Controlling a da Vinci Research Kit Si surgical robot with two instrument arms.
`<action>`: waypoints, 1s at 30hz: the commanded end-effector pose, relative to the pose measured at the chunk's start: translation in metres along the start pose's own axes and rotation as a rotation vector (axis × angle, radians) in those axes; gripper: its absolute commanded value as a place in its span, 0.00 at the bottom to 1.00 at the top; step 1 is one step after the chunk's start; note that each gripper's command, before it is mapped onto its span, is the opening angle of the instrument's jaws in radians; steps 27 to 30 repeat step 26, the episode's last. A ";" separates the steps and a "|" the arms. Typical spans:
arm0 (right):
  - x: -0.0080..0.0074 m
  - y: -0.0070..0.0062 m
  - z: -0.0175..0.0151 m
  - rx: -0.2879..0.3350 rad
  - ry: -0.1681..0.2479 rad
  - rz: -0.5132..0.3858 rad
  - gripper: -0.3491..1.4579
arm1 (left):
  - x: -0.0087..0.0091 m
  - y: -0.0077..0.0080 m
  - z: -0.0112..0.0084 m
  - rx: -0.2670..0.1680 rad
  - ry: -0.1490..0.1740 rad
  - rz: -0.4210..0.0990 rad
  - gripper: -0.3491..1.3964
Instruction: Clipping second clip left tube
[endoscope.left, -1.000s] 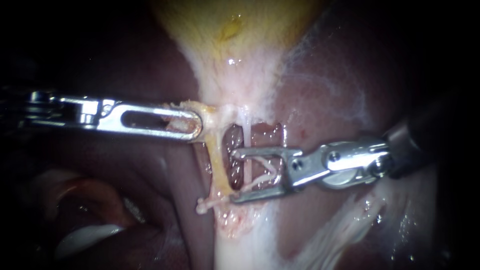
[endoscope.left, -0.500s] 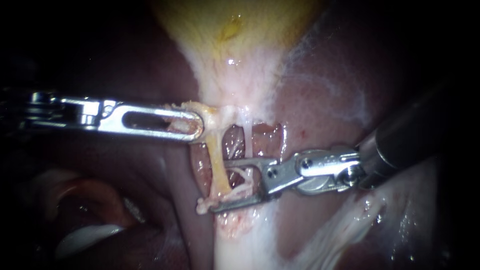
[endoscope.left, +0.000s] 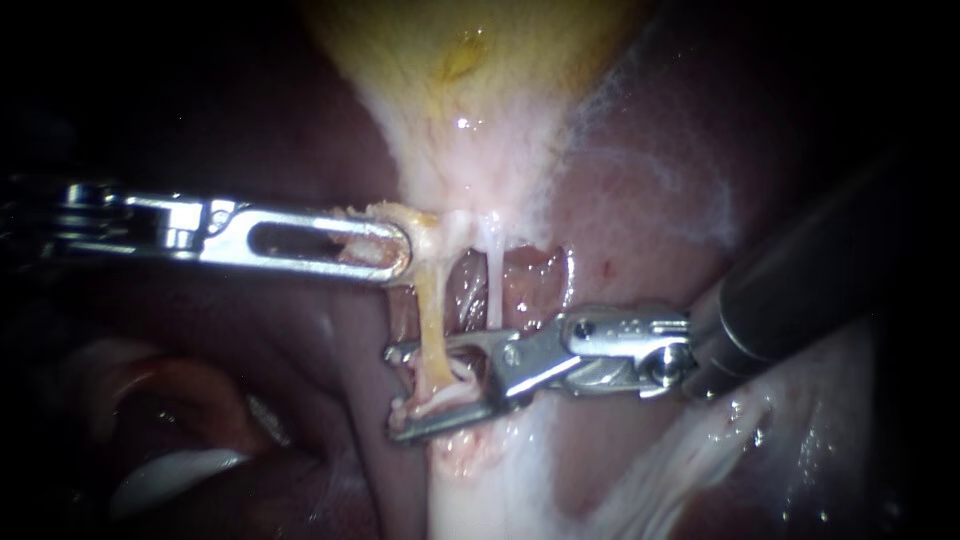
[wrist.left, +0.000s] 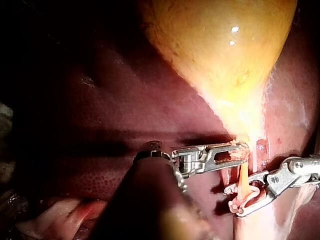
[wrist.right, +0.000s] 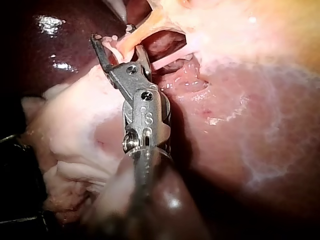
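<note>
Between the open jaws of my right instrument (endoscope.left: 395, 392), the left tube (endoscope.left: 430, 310) is running upright, crosswise; my left instrument (endoscope.left: 400, 250) is gripping tissue (endoscope.left: 383, 211) above.

My endoscope faces the tissue from close in, centred on the thin yellowish tube (endoscope.left: 432, 320). The bulging yellow gallbladder (endoscope.left: 470, 80) lies at the far side and the dark red liver (endoscope.left: 300, 370) around it. My left instrument (endoscope.left: 400, 250) enters from the left and my right instrument (endoscope.left: 394, 392) from the right.

The left wrist camera rides behind its shaft and looks along it across the liver from further back, taking in more gallbladder. The right wrist camera looks along its own shaft, nearest of all.

All three views share the tube, with my right jaws spread around it. The endoscope and left wrist views also share my left jaws, clamped on its far end.
</note>
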 end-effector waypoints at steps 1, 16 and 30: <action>0.0000 0.0000 -0.0003 -0.001 -0.002 0.015 0.17 | 0.0000 0.0000 0.0000 0.001 0.001 0.000 0.00; -0.0004 -0.0001 -0.0010 -0.014 -0.017 0.156 0.00 | -0.0002 0.0003 0.0000 0.001 0.001 0.001 0.00; -0.0005 -0.0001 -0.0010 -0.014 -0.017 0.156 0.00 | -0.0002 0.0003 0.0001 0.001 0.001 0.001 0.00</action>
